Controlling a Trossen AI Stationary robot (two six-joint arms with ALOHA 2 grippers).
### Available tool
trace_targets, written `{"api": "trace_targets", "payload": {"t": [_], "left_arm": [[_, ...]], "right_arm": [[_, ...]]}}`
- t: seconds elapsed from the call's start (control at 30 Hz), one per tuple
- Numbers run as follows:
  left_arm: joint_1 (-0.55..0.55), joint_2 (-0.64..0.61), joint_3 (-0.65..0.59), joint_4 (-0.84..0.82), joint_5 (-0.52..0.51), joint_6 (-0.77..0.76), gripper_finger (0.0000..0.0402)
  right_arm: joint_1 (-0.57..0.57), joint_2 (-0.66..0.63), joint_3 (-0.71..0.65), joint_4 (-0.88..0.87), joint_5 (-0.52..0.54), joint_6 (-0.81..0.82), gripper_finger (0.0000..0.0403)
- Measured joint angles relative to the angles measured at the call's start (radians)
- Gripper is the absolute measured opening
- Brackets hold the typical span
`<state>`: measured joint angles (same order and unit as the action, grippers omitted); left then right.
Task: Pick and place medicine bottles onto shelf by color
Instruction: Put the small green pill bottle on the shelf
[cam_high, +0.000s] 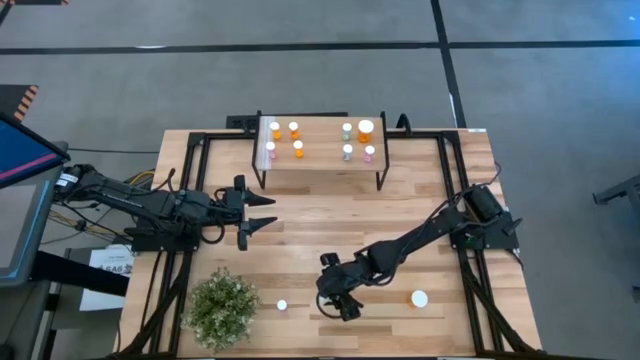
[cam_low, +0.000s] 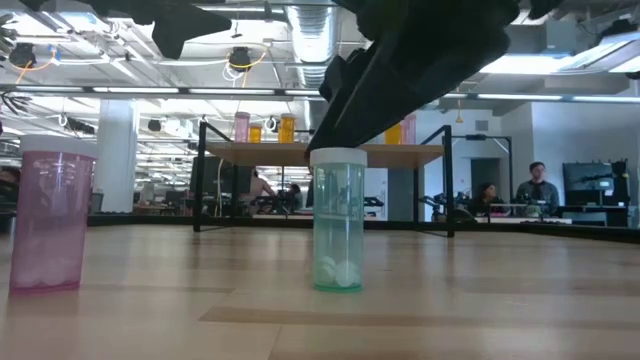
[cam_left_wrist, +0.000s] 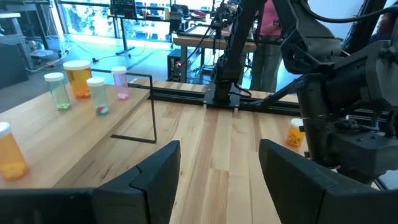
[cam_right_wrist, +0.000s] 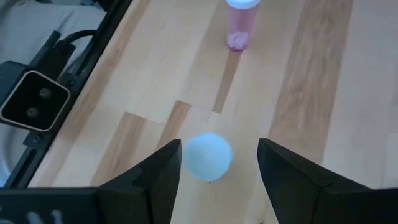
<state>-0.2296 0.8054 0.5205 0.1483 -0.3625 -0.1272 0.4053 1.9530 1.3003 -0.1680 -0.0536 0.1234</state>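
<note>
Table (cam_high: 300, 215): shelf (cam_high: 320, 145), plant (cam_high: 221, 308), three bottles (cam_high: 420, 298)

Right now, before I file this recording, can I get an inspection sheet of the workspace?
Surface: wooden table, black frame rails along its sides.
Job's things: eight bottles on the shelf; green bottle and pink bottle stand on the table.
Clutter: plant at the near left.
Grippers: right gripper open above the green bottle's cap; left gripper open, empty, beside the shelf.
Cables: bundle behind the left arm.
Surroundings: people at desks beyond the table.
</note>
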Motion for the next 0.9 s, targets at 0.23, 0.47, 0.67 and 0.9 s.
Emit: {"api": "trace_targets", "payload": {"t": [0.23,0.47,0.67,0.9], "left_arm": [[0.0,0.0,0.0,0.0,0.0,-0.005,0.0206],[0.0,0.0,0.0,0.0,0.0,-0.003,0.0206],[0.0,0.0,0.0,0.0,0.0,-0.003,0.0206],[0.0,0.0,0.0,-0.001,0.0,-0.003,0.0206]], "right_arm": [[0.004,0.0,0.0,-0.014,0.003,0.001,0.0234],[0.02,0.0,0.0,-0.018,0.003,0.0,0.0234],[0.005,0.0,0.0,-0.018,0.026,0.0,0.0234],[-0.015,0.0,0.0,-0.018,0.026,-0.001,0.0234]]}}
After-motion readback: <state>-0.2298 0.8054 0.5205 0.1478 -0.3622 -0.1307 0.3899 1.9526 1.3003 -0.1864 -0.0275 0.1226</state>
